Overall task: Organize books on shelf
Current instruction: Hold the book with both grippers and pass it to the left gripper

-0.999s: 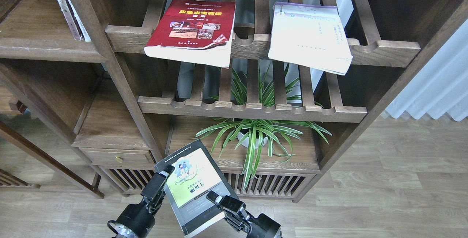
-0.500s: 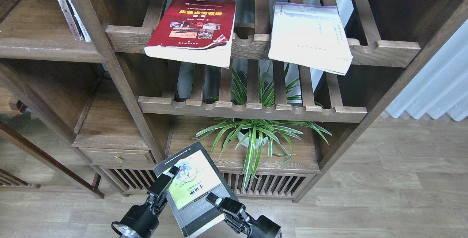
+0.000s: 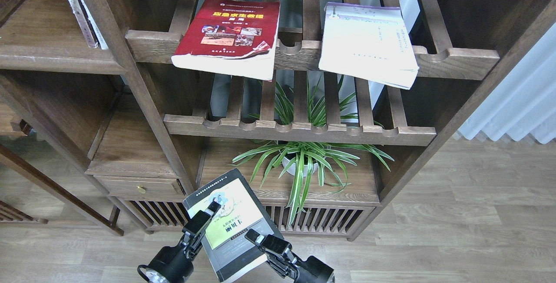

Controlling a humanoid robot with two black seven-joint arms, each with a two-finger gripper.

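Note:
A dark grey book with a yellow-green panel is held tilted, low in the view, in front of the cabinet. My right gripper is shut on its lower right edge. My left gripper lies over the left part of its cover; its fingers cannot be told apart. A red book with a yellow title and a cream-white book with a lilac band lie flat on the upper slatted rack, overhanging its front rail. The solid dark brown shelf is at the upper left.
Several thin books stand upright on the solid shelf. A second slatted rack sits lower down. A potted spider plant stands on the board below it. A small drawer is at the lower left. A white curtain hangs at the right.
My left gripper has moved right, from the grey book's left edge onto its cover. The book has hardly moved. The right gripper has hardly moved.

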